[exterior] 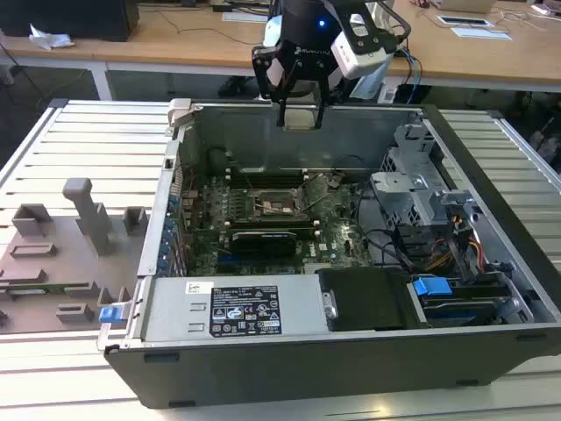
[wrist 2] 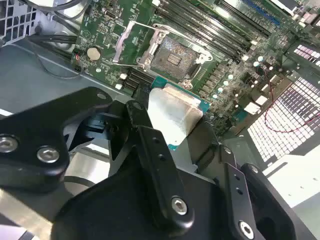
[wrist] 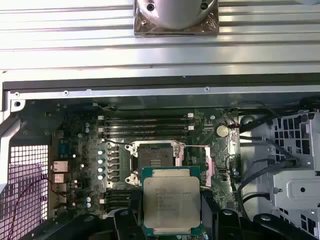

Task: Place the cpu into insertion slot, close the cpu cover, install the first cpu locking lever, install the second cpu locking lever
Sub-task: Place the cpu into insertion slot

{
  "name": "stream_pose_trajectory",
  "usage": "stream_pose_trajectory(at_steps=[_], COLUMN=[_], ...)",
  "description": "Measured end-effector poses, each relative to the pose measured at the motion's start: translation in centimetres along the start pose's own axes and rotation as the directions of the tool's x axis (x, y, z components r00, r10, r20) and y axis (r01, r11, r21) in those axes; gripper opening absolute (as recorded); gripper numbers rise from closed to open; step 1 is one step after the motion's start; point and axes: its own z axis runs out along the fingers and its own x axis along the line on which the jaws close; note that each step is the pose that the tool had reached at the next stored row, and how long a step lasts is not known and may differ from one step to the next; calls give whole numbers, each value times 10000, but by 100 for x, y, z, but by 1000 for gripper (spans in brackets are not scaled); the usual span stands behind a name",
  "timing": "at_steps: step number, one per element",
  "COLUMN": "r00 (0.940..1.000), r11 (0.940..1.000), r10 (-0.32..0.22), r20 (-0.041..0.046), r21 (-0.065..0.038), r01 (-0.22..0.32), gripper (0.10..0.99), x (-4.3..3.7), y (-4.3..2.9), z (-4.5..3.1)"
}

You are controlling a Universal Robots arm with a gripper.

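Case wall (exterior: 307, 368): dark grey side of the open computer case, nearest the exterior camera.
Fixture plate (exterior: 53, 254): grey, with upright blocks, on the slatted table (exterior: 79, 140) at the exterior view's left, beside the case.
Blue clip (exterior: 110, 314): sat at the case's near corner on that side.
Power supply (exterior: 232, 307): grey box with a white-and-black label, just inside the near wall.
Motherboard (exterior: 263, 224): green, flat on the case floor.
Insertion slot (wrist: 152, 159): black-framed socket at mid-board, its brownish contacts bare.
Cpu cover (wrist 2: 121, 44): silver frame swung up, open, at one edge of the slot.
Gripper (exterior: 300, 112): hung above the case's far wall, well above the board.
Fingers (wrist 2: 150, 150): black, narrowed onto two opposite edges of the chip.
Cpu (wrist: 171, 200): silver-topped, green-edged, held level in the pincer, in the air and apart from the slot, not seated.
Drive cage (exterior: 421, 193): grey metal, at the exterior view's right, with cables beside it.
Blue tab (exterior: 431, 285): lay near the case's near corner on that side.
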Motion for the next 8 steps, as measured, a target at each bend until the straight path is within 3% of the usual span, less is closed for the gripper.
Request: stream_pose_trajectory(at_steps=[8], r00=[10000], r11=[10000], r10=[0], r20=[0], r21=[1], r01=[0], gripper=[545], x=[-1], y=[-6], z=[65])
